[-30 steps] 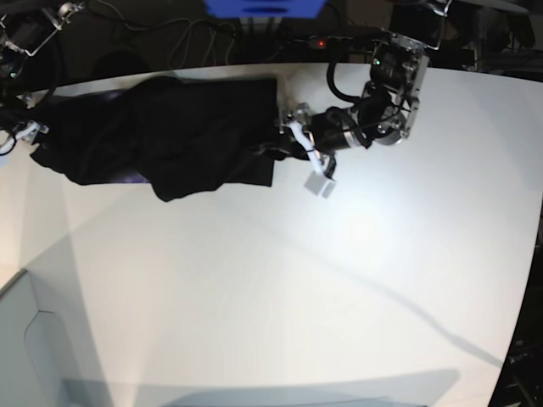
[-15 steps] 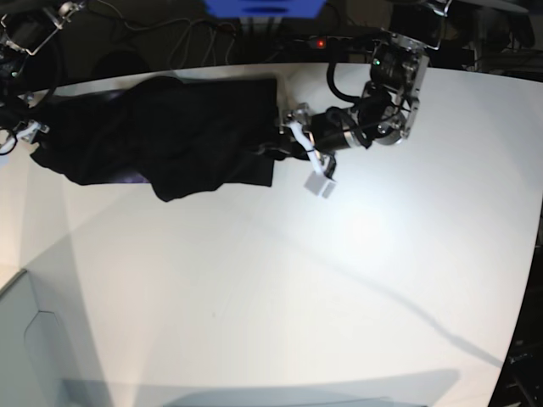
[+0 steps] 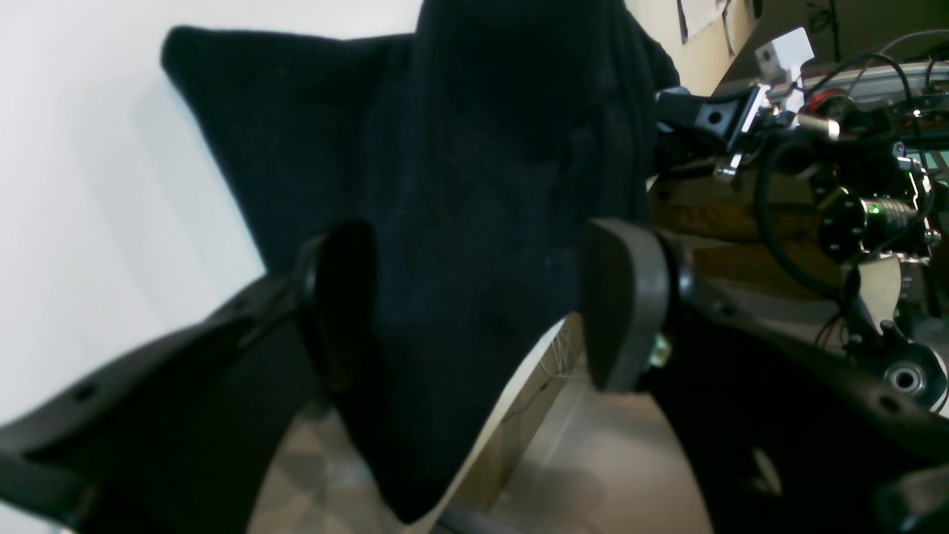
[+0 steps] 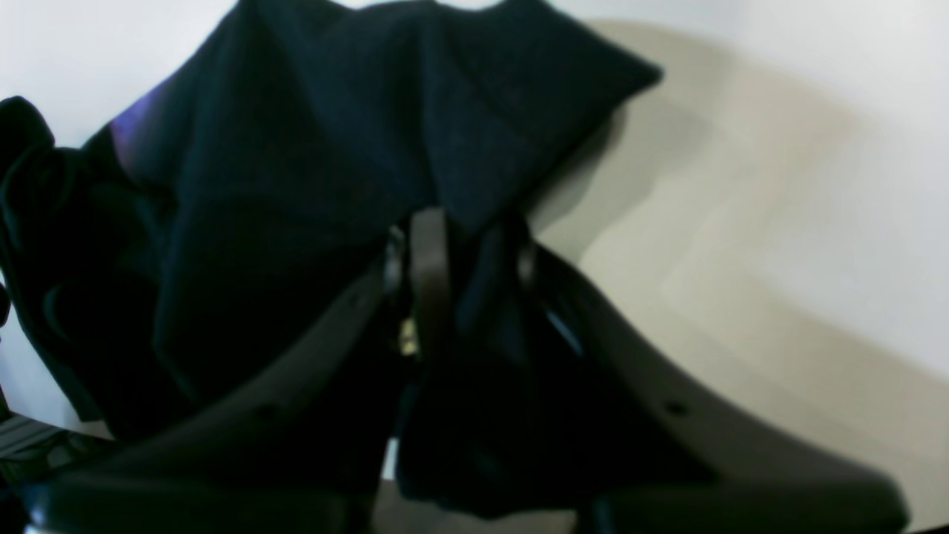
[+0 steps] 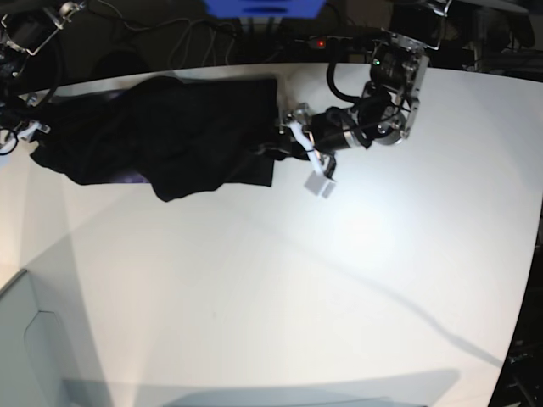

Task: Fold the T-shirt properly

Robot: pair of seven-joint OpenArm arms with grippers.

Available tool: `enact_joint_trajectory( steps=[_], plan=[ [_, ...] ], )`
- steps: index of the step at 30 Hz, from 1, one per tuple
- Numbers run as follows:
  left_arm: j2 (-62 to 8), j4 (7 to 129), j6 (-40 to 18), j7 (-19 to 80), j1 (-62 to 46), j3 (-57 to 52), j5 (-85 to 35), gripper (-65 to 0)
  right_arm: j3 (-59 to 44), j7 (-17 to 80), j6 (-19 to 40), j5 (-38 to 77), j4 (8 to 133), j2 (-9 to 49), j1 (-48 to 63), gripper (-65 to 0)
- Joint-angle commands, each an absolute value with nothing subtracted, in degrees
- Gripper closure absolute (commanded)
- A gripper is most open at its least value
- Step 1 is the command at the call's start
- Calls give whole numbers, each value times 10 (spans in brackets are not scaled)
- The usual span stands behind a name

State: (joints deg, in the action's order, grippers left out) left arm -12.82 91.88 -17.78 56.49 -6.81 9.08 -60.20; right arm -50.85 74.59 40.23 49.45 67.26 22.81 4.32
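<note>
Right gripper [image 4: 467,259] has pinched in on the T-shirt's [image 5: 161,136] edge since a second ago; the cloth lies much as before
The black T-shirt sits bunched along the far edge of the white table [image 5: 339,280]. Left gripper [image 3: 482,304] stands wide apart at the shirt's other end, cloth between its pads [image 3: 619,297], not clamped

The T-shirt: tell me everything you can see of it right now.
The T-shirt is black, soft cloth, lying crumpled and partly bunched along the far edge of the white table, not yet folded. A sliver of purple shows at its near edge. In the left wrist view one corner lies just short of the table edge between the wide-apart jaws of the left gripper, which is not clamping it. In the right wrist view the right gripper has its jaws close together with a fold of cloth between them.
</note>
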Motion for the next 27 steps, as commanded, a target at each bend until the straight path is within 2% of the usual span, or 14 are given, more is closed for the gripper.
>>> enact_joint_trajectory(
  steps=[1, 9, 15, 17, 22, 24, 27],
  plan=[
    [-129, 931, -182, 558, -61, 88, -617, -413, -513, 743, 400, 502, 680, 242, 38, -76],
    [-129, 1011, -182, 560, -100, -8, -618, -412, -514, 745, 400, 504, 680, 234, 40, -73],
    [-130, 1006, -178, 564, -157, -80, -612, -408, -509, 745, 400, 504, 683, 231, 40, -73],
    [-133, 989, -181, 564, -174, -95, -611, -350, -509, 745, 400, 504, 683, 231, 39, -73],
    [-144, 969, -182, 559, -187, -96, -543, -95, -509, 744, 400, 504, 683, 231, 36, -73],
    [-143, 967, -182, 559, -191, -95, -509, -13, -509, 745, 400, 504, 684, 231, 35, -72],
    [-131, 968, -182, 558, -196, -95, -467, -7, -511, 745, 400, 505, 692, 233, 34, -33]
  ],
)
